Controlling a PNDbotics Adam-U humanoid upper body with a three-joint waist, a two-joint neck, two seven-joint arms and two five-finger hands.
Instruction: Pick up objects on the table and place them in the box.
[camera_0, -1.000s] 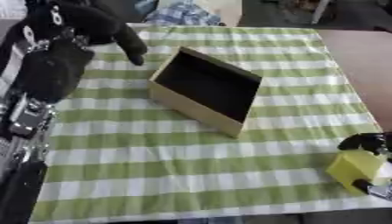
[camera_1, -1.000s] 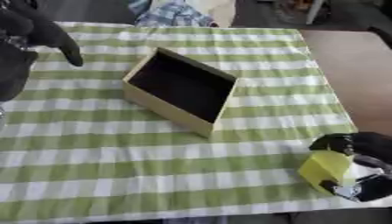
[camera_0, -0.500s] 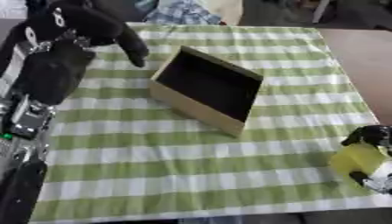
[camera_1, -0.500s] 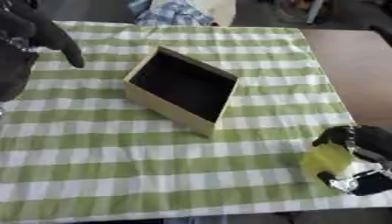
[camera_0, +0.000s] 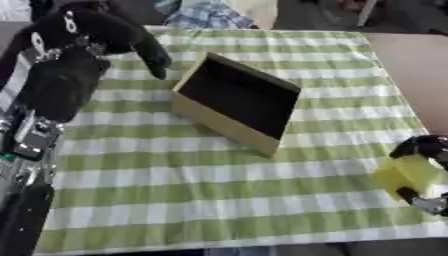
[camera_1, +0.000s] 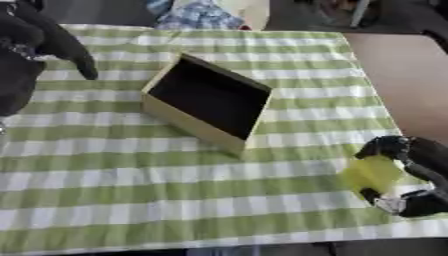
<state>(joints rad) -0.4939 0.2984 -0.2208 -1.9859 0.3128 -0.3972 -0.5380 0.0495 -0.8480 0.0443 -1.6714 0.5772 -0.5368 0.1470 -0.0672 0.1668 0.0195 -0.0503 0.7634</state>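
Note:
An open tan cardboard box with a dark inside sits askew near the middle of the green checked tablecloth. At the table's right front edge my right hand is shut on a yellow block, fingers and thumb curled round it, held just above the cloth. My left hand hangs at the upper left, its fingers relaxed and pointing down beside the box's left corner, holding nothing.
The bare brown tabletop shows to the right of the cloth. A blue plaid cloth lies beyond the far edge. My left arm fills the left side.
My right hand has lifted and shifted the yellow block slightly up and inward. The left hand has stayed by the box.

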